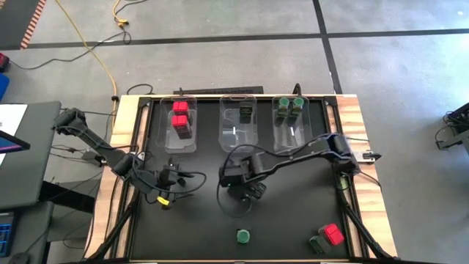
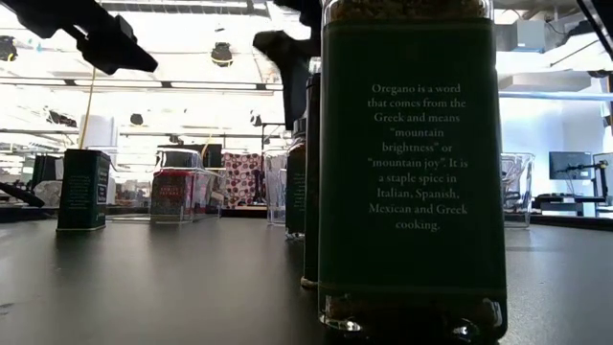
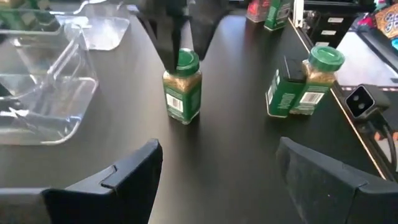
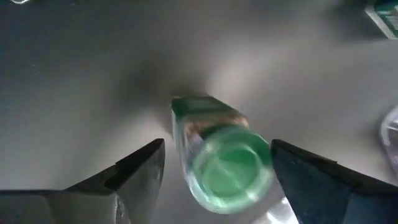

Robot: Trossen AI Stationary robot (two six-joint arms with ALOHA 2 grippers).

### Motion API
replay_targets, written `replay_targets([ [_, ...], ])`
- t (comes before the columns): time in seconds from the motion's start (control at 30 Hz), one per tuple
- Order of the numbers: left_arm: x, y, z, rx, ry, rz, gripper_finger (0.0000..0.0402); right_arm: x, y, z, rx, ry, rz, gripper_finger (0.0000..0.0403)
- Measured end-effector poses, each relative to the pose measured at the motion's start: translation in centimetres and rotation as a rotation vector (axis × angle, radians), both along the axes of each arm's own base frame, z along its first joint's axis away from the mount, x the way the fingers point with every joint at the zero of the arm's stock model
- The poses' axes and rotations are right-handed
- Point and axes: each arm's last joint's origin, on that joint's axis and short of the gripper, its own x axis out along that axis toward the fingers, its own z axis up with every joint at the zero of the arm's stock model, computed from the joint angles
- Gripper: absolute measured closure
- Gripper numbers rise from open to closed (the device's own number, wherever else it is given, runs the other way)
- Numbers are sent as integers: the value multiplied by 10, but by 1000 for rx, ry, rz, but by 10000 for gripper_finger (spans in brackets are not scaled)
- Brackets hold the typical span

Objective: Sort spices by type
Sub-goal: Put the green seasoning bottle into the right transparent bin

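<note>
Right arm reaches in from the 3 o'clock edge of the surface [image 1: 293, 220], elbow raised near the right bin, forearm slanting toward centre. Right end effector [image 1: 245, 192] points down over a green-lidded jar [image 4: 221, 163]; in the right wrist view its fingers [image 4: 134, 171] stand wide on either side of the lid, not touching it. Jar stands upright on the dark surface just below the middle bin.

Left arm comes from the 9 o'clock edge, elbow out past the surface's rim, wrist low. Left end effector [image 1: 176, 176] is spread wide, holding nothing, aimed toward 3 o'clock at the same jar, which the left wrist view shows under the other arm's dark fingers.

Three clear bins line the 12 o'clock edge. Left bin [image 1: 179, 139] holds red-topped containers [image 1: 180, 117]. Middle bin [image 1: 239, 136] holds one dark rectangular container [image 1: 245, 112]. Right bin [image 1: 290, 132] holds two green-lidded jars [image 1: 289, 106].

Loose on the surface: a green-lidded jar [image 1: 242, 235] at 6 o'clock with a dark-topped green tin right against it; at 5 o'clock, a red-topped container [image 1: 333, 234] beside a dark one [image 1: 316, 244], nearly touching.

Low view: an oregano jar [image 2: 412, 172] stands very close to the camera and fills the frame; a dark green tin [image 2: 83, 190] stands apart at the left.
</note>
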Motion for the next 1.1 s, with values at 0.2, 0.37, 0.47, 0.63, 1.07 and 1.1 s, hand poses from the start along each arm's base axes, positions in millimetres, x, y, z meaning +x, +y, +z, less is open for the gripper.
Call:
replay_targets([
  [0.2, 1, 0, -1, -8, 6, 5, 98, 7, 1, -25, -16, 64, 4, 77],
  [0.37, 1, 0, -1, -9, 6, 6, 98, 11, 2, -42, -12, 108, 6, 87],
  [0.47, 1, 0, -1, -9, 6, 6, 98, 13, 2, -50, 4, 127, -3, 115],
  [0.63, 1, 0, -1, -8, 7, 6, 98, 14, 0, -53, 52, 145, -79, 185],
  [1.07, 1, 20, -1, 19, 39, 103, 98, -26, -35, 33, 175, 75, -494, 185],
  [1.1, 0, 23, 0, 27, 41, 115, 98, -32, -38, 46, 193, 39, -529, 185],
])
